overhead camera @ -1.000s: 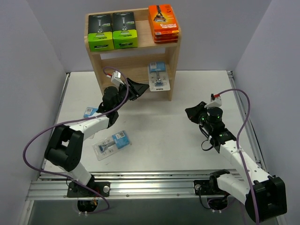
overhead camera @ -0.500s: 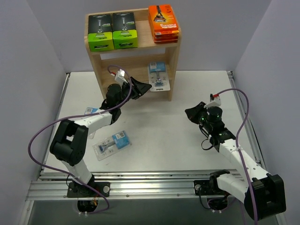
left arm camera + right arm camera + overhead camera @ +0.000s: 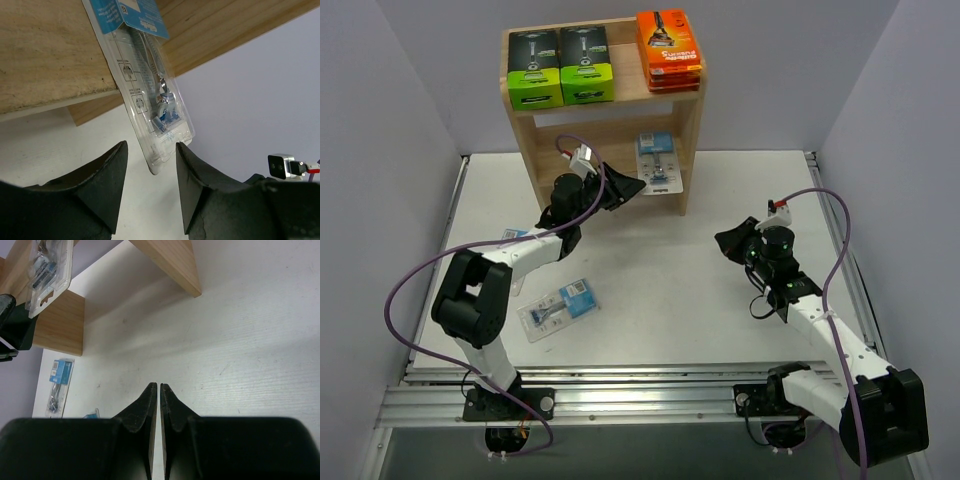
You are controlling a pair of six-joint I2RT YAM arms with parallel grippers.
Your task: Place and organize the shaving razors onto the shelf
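**A:** How did the left gripper [image 3: 150, 146] stand?

**B:** Its jaws were partly apart and held nothing. It was raised off the table [image 3: 670, 270] at the front of the shelf [image 3: 692, 125]. From the left wrist, the free end of a blister pack [image 3: 150, 100] showed just beyond the gap between the fingers [image 3: 107, 175]. I could not tell whether they touched it.

**A:** Where was that pack?

**B:** It lay on the middle tier, towards the right side panel, with its clear end jutting out past the wooden edge.

**A:** And the right gripper [image 3: 158, 386]?

**B:** Its jaws were closed almost tip to tip, with nothing between them. It hung over bare table on the right, well apart from the shelf.

**A:** The other razors?

**B:** Two black-and-green boxes [image 3: 560, 67] lay side by side on the top tier, with the stacked orange boxes [image 3: 669, 50] to their right. A second blister pack [image 3: 557, 308] lay on the table near the left arm. A third blister pack [image 3: 512, 238] showed partly behind that arm.
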